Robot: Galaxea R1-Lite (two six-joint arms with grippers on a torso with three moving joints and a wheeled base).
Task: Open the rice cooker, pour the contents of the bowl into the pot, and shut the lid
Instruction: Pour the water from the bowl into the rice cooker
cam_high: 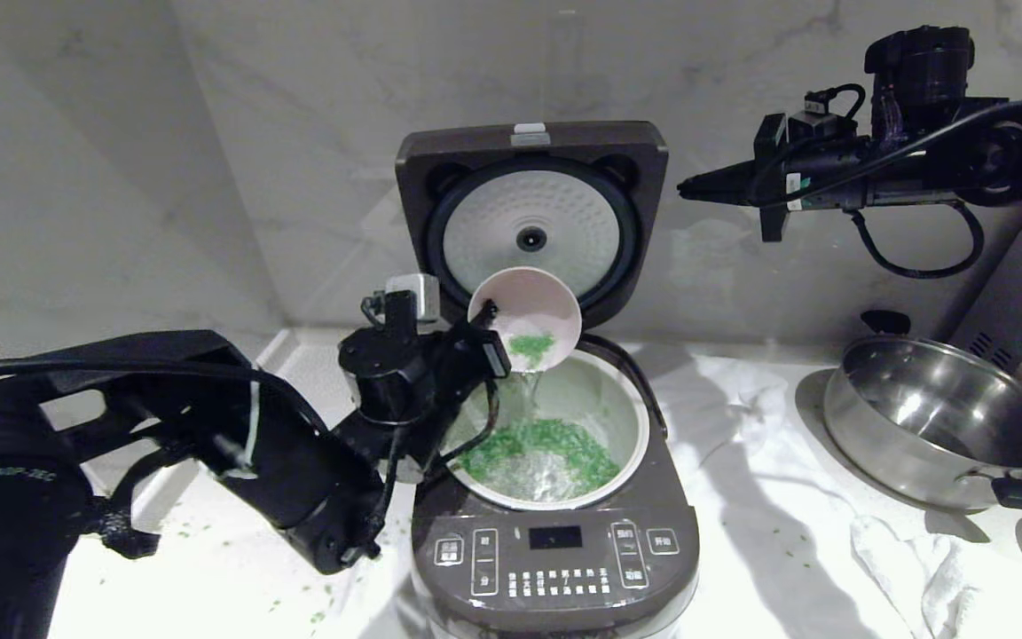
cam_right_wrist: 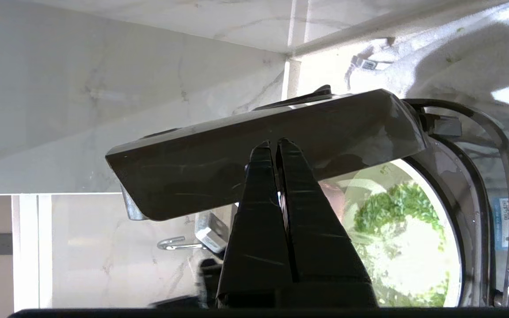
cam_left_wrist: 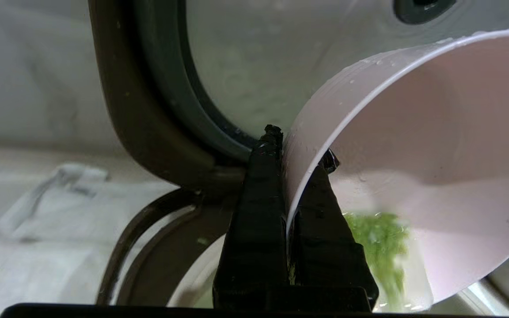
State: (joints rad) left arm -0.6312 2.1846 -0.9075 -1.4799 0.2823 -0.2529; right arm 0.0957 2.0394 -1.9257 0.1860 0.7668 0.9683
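A rice cooker [cam_high: 555,532] sits on a white counter [cam_high: 768,550] with its lid [cam_high: 531,222] standing upright at the back, the pale round inner plate facing forward. The left gripper [cam_high: 486,312] reaches in from the cooker's left side, its jaws clamped on the rim of a small pink bowl [cam_high: 526,318], one finger outside the wall and one inside. The bowl hangs just beyond the jaws, tipped steeply with its mouth facing forward over the open pot [cam_high: 626,399]. Green grains [cam_high: 533,346] cling at the bowl's lower lip, and a thin clear stream falls from there into the pot below the jaws. More green grains already lie in a ring across the pot's bottom, in liquid. A few grains are scattered on the counter beneath the left arm.

The right gripper [cam_high: 684,188] is held high, to the right of the lid's top edge and apart from it, its jaws pressed together and holding nothing. A steel pan [cam_high: 937,426] rests on the counter well below it, beside a crumpled white cloth [cam_high: 910,559].
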